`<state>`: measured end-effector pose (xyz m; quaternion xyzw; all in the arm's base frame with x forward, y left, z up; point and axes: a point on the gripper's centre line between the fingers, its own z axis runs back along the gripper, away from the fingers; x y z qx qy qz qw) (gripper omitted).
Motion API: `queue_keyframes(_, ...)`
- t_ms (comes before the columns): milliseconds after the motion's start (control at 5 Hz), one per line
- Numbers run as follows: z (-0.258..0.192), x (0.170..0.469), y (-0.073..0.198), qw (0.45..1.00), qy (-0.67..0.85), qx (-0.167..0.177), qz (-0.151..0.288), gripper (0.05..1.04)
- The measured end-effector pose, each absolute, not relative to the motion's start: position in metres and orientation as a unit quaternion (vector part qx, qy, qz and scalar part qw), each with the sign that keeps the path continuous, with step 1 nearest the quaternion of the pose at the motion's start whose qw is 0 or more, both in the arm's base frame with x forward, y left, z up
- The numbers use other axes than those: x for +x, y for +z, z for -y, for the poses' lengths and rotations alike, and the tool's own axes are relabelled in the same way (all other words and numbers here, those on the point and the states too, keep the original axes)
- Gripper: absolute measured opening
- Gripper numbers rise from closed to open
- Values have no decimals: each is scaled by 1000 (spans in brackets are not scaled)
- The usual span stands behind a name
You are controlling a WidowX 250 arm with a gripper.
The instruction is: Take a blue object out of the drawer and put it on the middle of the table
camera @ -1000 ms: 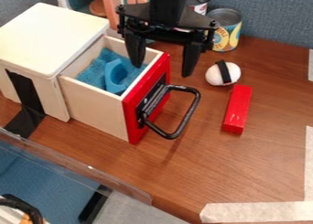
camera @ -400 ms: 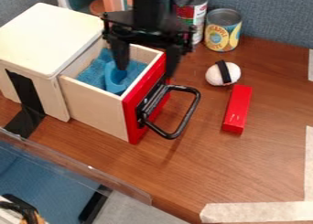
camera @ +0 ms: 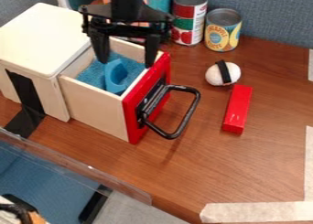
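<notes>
the gripper has shifted left across the picture, from a place partly past the red front to one over the open drawer, while the blue object has stayed where it was, on the blue lining, close to the corner where the drawer's near side wall meets that front. this looks like lining up for the grasp, so the pick seems close but the carry to the middle of the tabletop is all still to do. the jaws stand wide apart, one towards the drawer's back end, the other near the red front's top edge, with nothing clamped between them; whether either touches the object or a wall i cannot tell
</notes>
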<state>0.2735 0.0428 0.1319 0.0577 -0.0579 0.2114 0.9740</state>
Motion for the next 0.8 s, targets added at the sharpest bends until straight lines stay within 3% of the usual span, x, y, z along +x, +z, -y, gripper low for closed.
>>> queue_keyframes(800,-82,292,105,960,262,71,73,1000)
